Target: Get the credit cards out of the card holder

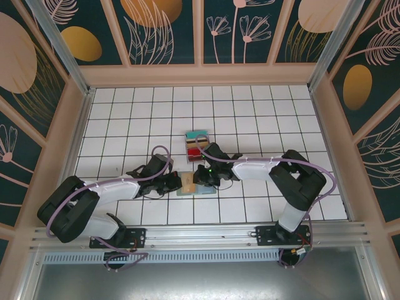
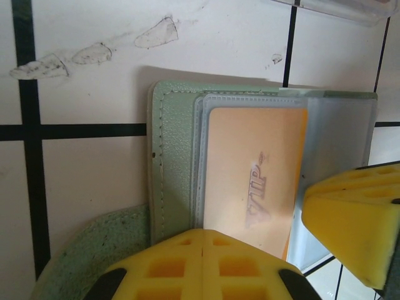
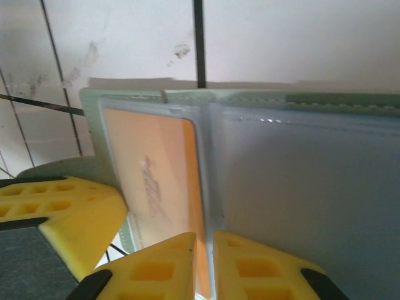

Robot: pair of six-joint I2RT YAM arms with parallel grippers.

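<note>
- The white tiled table (image 1: pixel 250 106) carries the scene, with both arm bases at its near edge.
- The left arm (image 1: pixel 94 194) folds out to an elbow at the near left. Its forearm runs low to the right, toward the table's middle.
- The right arm (image 1: pixel 275 167) mirrors it, elbow out to the right and forearm stretched left, so the two wrists meet.
- The flat grey-green bifold card holder (image 2: pixel 175 162) lies open on the tiles under those wrists, its light-blue half on the right arm's side.
- The left gripper (image 2: pixel 203 250) has its yellow pads (image 2: pixel 162 269) pressed tight together on the holder's thin edge, pinching it between them.
- The right gripper (image 3: pixel 206 256) has its jaws almost together, not yet gripping the card's edge at the holder's fold.
- The thin orange plastic card (image 2: pixel 256 181), marked VIP, lies in a clear sleeve on the grey-green half.
</note>
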